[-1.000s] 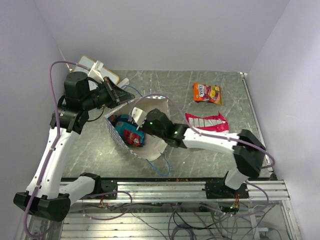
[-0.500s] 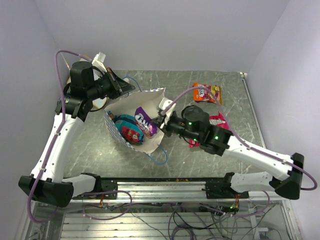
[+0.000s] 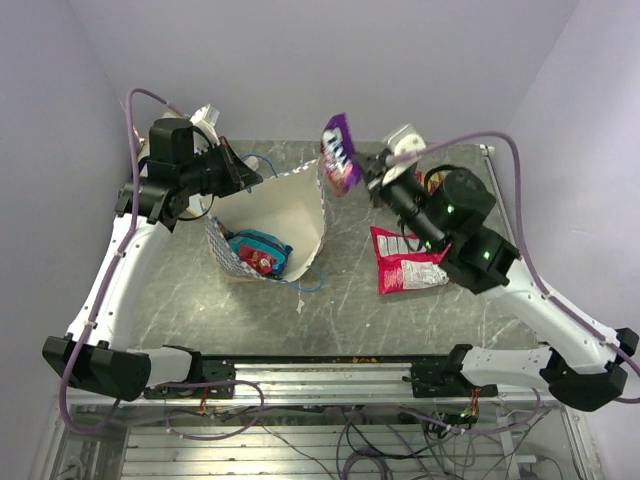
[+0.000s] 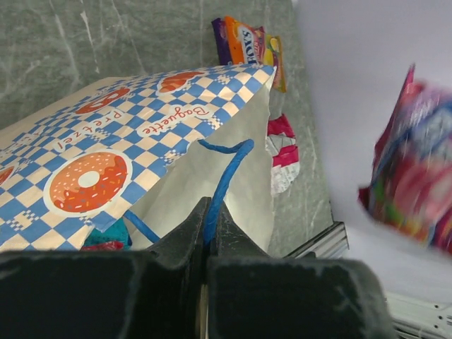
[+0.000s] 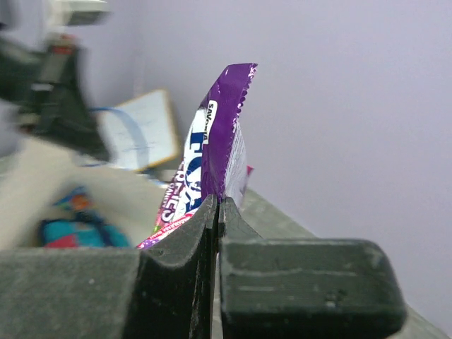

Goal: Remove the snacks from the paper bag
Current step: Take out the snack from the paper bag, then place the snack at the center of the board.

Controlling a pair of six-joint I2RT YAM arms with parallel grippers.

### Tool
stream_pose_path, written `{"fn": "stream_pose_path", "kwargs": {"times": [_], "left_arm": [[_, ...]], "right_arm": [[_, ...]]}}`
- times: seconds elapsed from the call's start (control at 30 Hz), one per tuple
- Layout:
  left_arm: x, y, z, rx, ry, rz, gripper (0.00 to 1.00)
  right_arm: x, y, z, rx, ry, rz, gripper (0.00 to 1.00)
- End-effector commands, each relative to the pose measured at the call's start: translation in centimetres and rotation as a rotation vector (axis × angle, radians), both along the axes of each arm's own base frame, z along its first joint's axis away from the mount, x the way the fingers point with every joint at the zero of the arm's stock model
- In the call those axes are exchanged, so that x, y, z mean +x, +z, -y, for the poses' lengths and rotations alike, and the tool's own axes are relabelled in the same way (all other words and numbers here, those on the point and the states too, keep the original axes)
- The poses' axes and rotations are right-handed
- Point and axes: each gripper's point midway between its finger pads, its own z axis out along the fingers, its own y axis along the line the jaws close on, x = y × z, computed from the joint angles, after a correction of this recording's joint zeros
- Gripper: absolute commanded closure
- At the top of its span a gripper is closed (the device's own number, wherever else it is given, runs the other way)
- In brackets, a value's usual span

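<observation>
From above, the right claw (image 3: 370, 177) is pinched shut on the glossy purple plastic snack packet (image 3: 340, 155). It holds the packet in the air over the middle of the bench's far edge, clear of the checkered paper bag (image 3: 290, 210). The packet's long axis runs away from the fingers, toward the far wall. Bare bench for setting it down lies below the claw and toward the near edge, beside the large red-pink foil packet (image 3: 405, 262) lying flat on the right half, so the right arm is the nearer one. The bag stands on the left half with its mouth facing up. A teal-blue packet (image 3: 255, 244) and a small red packet (image 3: 263, 263) are inside it. The left claw (image 3: 243, 176) is near the far-left corner, at the bag's upper lip.

In the left wrist view the left claw's fingers are closed on the thin blue cord handle (image 4: 224, 166), lifting the blue-and-white checkered side. An orange packet (image 4: 247, 44) lies past the bag, towards the far-right corner — the purple one is only a blur at the right of the frame.

In the right wrist view the jaws grip the purple packet by one end. It stands up thin and edge-on, with a crimped sawtooth top and white lettering. Behind it, out of focus, leans a wooden-framed whiteboard (image 5: 150, 135).
</observation>
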Motion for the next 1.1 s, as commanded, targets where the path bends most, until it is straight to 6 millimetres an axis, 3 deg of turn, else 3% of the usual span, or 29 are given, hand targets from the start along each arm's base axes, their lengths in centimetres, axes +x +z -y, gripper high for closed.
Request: {"fn": "stream_pose_path", "kwargs": {"times": [0.0, 0.2, 0.3, 0.47, 0.6, 0.83, 1.07], "left_arm": [[-0.2, -0.8, -0.7, 0.073, -0.001, 0.022, 0.93], [-1.2, 0.0, -0.4, 0.058, -0.036, 0.026, 0.93], [-1.5, 0.6, -0.1, 0.039, -0.055, 0.035, 0.93], [-2.1, 0.6, -0.4, 0.060, -0.059, 0.045, 0.93], [-2.5, 0.9, -0.3, 0.062, -0.068, 0.054, 0.93], [-2.6, 1.1, -0.1, 0.074, -0.082, 0.063, 0.93], [-2.5, 1.2, -0.1, 0.081, -0.086, 0.063, 0.93]], "right_arm": [[6.6, 0.6, 5.0, -0.017, -0.252, 0.034, 1.00], [15.1, -5.2, 12.0, -0.132, -0.483, -0.048, 1.00], [18.7, -8.7, 16.7, -0.182, -0.589, -0.092, 1.00], [22.0, -14.5, 23.2, -0.275, -0.731, -0.176, 1.00], [23.9, -17.9, 26.7, -0.358, -0.787, -0.229, 1.00], [27.4, -23.2, 28.0, -0.657, -0.792, -0.246, 1.00], [30.1, -27.5, 25.2, -0.769, -0.698, -0.268, 1.00]]}}
